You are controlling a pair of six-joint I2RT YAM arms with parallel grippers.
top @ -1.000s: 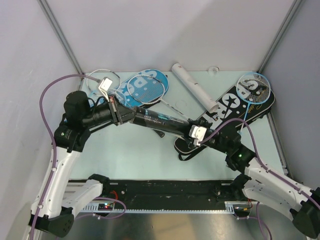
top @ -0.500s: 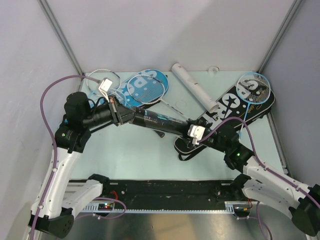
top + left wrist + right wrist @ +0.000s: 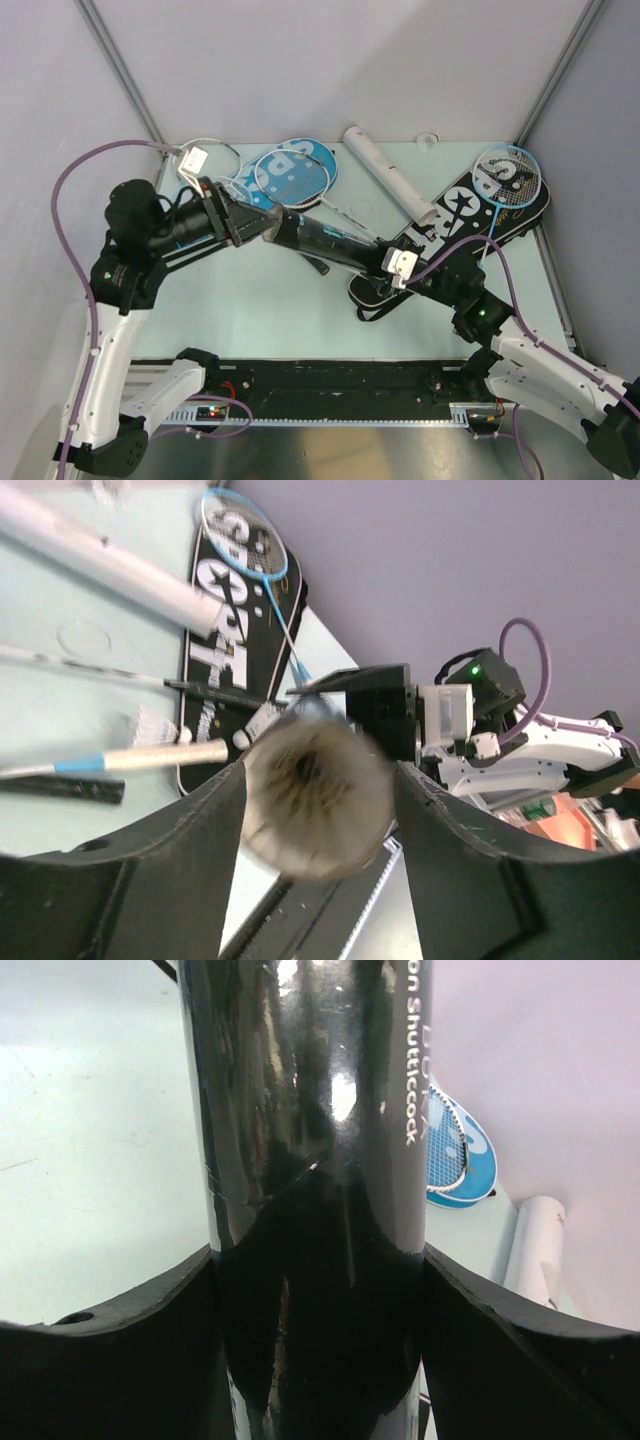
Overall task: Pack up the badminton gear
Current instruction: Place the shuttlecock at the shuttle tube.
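A black shuttle tube (image 3: 325, 240) hangs over the table, and my right gripper (image 3: 378, 257) is shut on its lower end. In the right wrist view the glossy tube (image 3: 310, 1110) fills the gap between both fingers. My left gripper (image 3: 260, 226) is open at the tube's upper mouth. The left wrist view looks into that mouth (image 3: 315, 800), where blurred shuttlecock feathers show inside, with a finger (image 3: 170, 880) on each side. A light-blue racket (image 3: 512, 178) lies on the black SPORT cover (image 3: 465, 215). A white racket (image 3: 292, 178) lies on the blue cover (image 3: 270, 165).
A white shuttle tube (image 3: 390, 178) lies diagonally at the back middle. Another white racket head (image 3: 205, 155) lies in the back left corner. A loose shuttlecock (image 3: 150, 725) rests on the table near a racket shaft. Grey walls close in on three sides.
My left gripper has opened and risen a little, still at the tube's mouth. The right gripper keeps holding the tube, nearly still.
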